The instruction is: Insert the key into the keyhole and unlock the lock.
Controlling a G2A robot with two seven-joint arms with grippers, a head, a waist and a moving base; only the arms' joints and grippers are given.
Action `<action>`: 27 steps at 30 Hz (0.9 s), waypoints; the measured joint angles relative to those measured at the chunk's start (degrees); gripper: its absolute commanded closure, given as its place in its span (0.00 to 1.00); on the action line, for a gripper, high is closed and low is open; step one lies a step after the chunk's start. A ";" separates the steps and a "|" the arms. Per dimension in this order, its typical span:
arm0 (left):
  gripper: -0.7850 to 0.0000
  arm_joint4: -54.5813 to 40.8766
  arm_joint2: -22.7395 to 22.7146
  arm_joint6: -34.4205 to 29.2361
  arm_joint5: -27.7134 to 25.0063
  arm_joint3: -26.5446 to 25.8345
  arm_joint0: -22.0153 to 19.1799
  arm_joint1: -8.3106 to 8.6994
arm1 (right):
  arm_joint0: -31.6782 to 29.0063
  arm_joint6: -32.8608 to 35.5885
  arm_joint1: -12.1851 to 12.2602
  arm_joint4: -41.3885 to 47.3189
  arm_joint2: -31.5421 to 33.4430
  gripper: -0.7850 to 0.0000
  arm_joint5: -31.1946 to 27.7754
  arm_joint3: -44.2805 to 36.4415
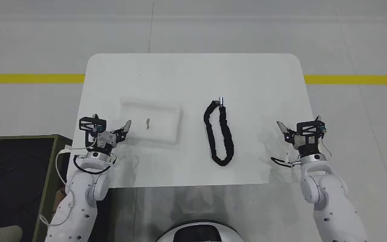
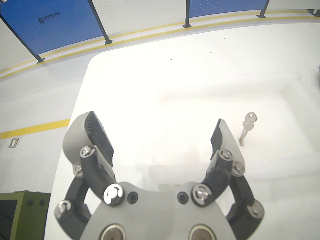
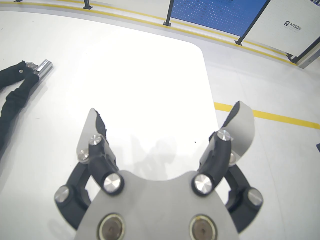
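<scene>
Silver key (image 1: 148, 123) (on pad (image 1: 168, 118)) near lock (image 3: 12, 98)

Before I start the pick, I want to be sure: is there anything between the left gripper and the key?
Nothing visible. The key lies alone on the white pad, and only bare surface separates it from the open left gripper.

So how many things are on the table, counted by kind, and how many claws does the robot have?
key: 1
chain lock: 1
white pad: 1
Claws: 2, the left claw and the right claw, both open
Total: 5
</scene>
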 measured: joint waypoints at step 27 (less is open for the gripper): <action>0.47 -46.24 29.71 -87.84 6.58 20.64 -57.45 7.44 | 0.00 0.00 0.00 0.00 0.00 0.00 0.00 0.00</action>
